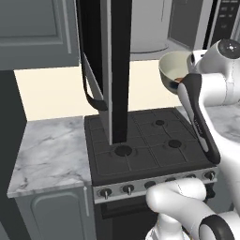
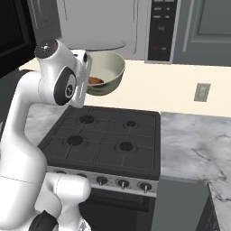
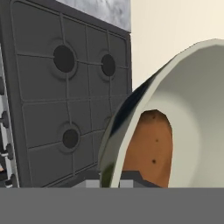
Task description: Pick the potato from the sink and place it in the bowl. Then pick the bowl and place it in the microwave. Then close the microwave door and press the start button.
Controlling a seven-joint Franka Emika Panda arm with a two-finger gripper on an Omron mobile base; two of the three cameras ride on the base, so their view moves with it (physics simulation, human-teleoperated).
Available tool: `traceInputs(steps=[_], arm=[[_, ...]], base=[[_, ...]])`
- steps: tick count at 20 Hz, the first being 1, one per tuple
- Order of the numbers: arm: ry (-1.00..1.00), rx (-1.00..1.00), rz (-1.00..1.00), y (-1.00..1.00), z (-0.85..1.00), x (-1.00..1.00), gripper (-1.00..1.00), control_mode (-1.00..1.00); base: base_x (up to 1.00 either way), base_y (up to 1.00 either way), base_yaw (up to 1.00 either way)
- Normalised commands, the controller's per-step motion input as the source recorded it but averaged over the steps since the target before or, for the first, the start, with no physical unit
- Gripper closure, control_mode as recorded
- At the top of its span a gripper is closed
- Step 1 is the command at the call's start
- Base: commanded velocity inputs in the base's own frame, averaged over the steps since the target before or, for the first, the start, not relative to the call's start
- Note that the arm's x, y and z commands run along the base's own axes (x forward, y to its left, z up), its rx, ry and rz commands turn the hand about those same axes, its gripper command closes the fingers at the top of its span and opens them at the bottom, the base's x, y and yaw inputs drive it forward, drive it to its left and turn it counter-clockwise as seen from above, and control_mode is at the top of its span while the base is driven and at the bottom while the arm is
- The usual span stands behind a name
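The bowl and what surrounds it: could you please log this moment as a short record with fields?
bowl: held up above the stove, tilted, rim caught by the end effector
potato: inside the bowl, against its lower side
microwave door: swung open
microwave: cavity open, behind the bowl
stage: bowl not yet inside the microwave

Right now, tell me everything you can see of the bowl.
The bowl is wide and round, cream-white inside with a glossy, darker outside. It is held up in the air above the stove, tipped on its side, just below the open microwave. The potato, orange-brown, lies inside against the low wall. The claw grips its rim.
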Motion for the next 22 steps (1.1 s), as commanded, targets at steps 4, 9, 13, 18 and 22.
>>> traceInputs(steps=[4,9,13,18,22], arm=[[0.00,0.00,0.00,0.00,0.00,0.00,1.00,1.00],[-0.09,-0.01,0.01,0.21,0.22,-0.15,1.00,-1.00],[-0.10,-0.04,0.02,0.38,0.72,-0.03,1.00,-1.00],[0.00,0.00,0.04,0.27,0.81,0.31,1.00,-1.00],[0.08,0.00,0.03,0.15,0.58,0.88,1.00,-1.00]], base=[[-0.12,0.02,0.00],[0.00,0.00,0.00],[0.00,0.00,0.00],[0.00,0.00,0.00],[0.00,0.00,0.00]])
